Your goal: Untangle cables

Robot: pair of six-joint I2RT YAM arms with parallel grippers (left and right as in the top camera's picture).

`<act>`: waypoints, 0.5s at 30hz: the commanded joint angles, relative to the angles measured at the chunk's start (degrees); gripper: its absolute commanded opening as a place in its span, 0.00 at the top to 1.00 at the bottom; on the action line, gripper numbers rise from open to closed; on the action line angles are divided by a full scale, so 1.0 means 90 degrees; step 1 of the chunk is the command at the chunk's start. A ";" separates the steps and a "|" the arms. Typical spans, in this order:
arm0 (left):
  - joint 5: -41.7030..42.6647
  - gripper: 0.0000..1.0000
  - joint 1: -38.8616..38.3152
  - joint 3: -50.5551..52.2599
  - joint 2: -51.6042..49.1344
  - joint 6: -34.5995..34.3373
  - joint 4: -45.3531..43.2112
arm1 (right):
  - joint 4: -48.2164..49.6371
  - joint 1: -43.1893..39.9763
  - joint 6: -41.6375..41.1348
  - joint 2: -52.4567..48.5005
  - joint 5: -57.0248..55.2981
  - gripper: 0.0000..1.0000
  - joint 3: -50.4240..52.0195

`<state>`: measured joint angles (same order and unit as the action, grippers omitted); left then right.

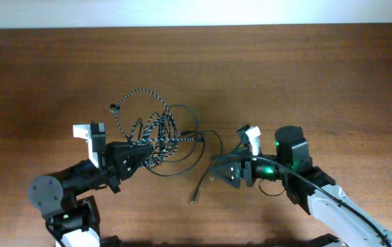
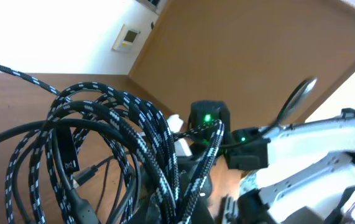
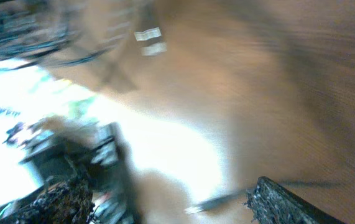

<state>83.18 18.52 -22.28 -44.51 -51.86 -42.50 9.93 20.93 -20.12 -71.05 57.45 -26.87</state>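
The braided black-and-white cable (image 1: 139, 127) hangs in a tangled bundle from my left gripper, well above the table, with one loop (image 1: 138, 92) spread out behind it. The thin black cable (image 1: 197, 136) runs through the bundle and trails right and forward to a plug end (image 1: 192, 201). My left gripper (image 1: 141, 152) is in the front of the bundle, shut on braided strands (image 2: 155, 134) that bunch at its jaws (image 2: 183, 211). My right gripper (image 1: 217, 167) is open beside the black cable's trailing part. The blurred right wrist view shows its fingers (image 3: 165, 205) apart, with a plug tip (image 3: 208, 203) between them.
The table (image 1: 305, 75) is brown wood. The right arm (image 2: 308, 140) shows close behind the bundle in the left wrist view. The left arm's base (image 1: 51, 195) stands at the front left, and a thicker robot wire (image 1: 272, 191) loops under the right arm.
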 commanded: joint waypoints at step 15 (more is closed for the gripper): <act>-0.5066 0.90 -0.3842 -0.0117 -0.0797 -0.3274 0.3679 | 0.1994 0.3332 -0.2531 -0.0901 -0.6108 0.85 -0.0049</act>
<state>36.97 -11.20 -22.92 -52.25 -80.31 -6.94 27.44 51.00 -43.07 -75.20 10.44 -26.83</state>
